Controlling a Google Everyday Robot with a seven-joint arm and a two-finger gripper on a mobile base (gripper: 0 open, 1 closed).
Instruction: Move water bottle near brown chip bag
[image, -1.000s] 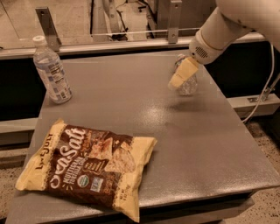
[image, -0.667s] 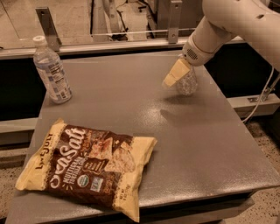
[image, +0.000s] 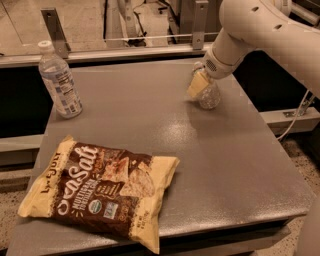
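Note:
The water bottle (image: 210, 97), clear and crinkly, stands upright at the table's far right. My gripper (image: 200, 82) comes down from the white arm (image: 250, 30) at the upper right and is closing on the bottle's upper part; one cream finger (image: 196, 85) shows on its left side, the other is hidden. The brown chip bag (image: 100, 192), dark brown with cream-yellow edges and "Sea Salt" lettering, lies flat at the table's front left, well apart from the bottle.
A second bottle (image: 60, 82) with a large white-and-blue label stands at the far left of the grey table (image: 225, 165). A metal rail (image: 125, 50) runs along the back edge. A cable (image: 297, 112) hangs at the right.
The arm has swung lower and to the left, and the gripper at the water bottle has shifted slightly left and toward the front. The chip bag and the other bottle have not moved.

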